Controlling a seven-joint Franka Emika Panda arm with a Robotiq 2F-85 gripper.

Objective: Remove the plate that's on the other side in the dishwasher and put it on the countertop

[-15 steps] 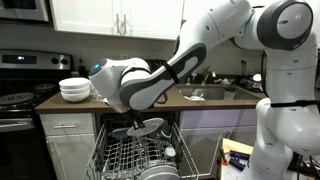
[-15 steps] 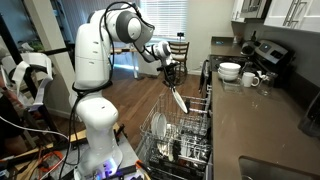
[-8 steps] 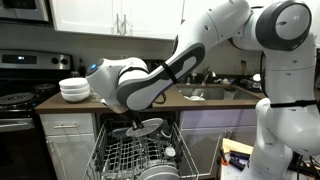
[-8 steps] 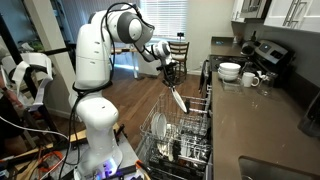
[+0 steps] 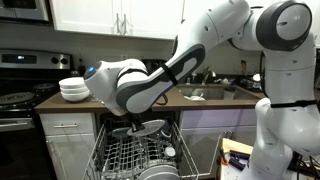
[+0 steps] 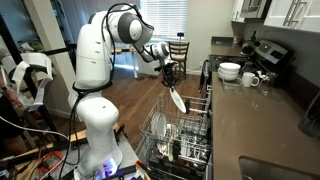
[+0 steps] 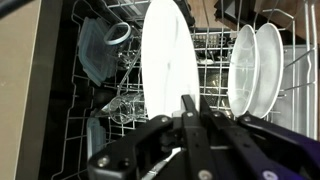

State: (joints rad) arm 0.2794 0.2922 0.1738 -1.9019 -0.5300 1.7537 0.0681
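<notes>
Looking down through the wrist view, you have a cup [image 7: 117,33] tipped among the wires at the left of the dishwasher [image 7: 110,130] rack. In the middle the white plate [image 7: 168,60] stands on edge, with your gripper [image 7: 190,108] clamped on its near rim, and two more white plates [image 7: 252,65] stand in the tines at the right. In an exterior view, stacked bowls [image 5: 74,89] sit at the left end of the countertop [image 5: 205,98], and the held plate [image 5: 150,128] hangs just above the pulled-out rack. In an exterior view your arm [image 6: 120,30] reaches in from the left. The plate [image 6: 177,100] tilts beneath the gripper over the rack, and the countertop [image 6: 250,125] runs along the right, apart from the plate.
</notes>
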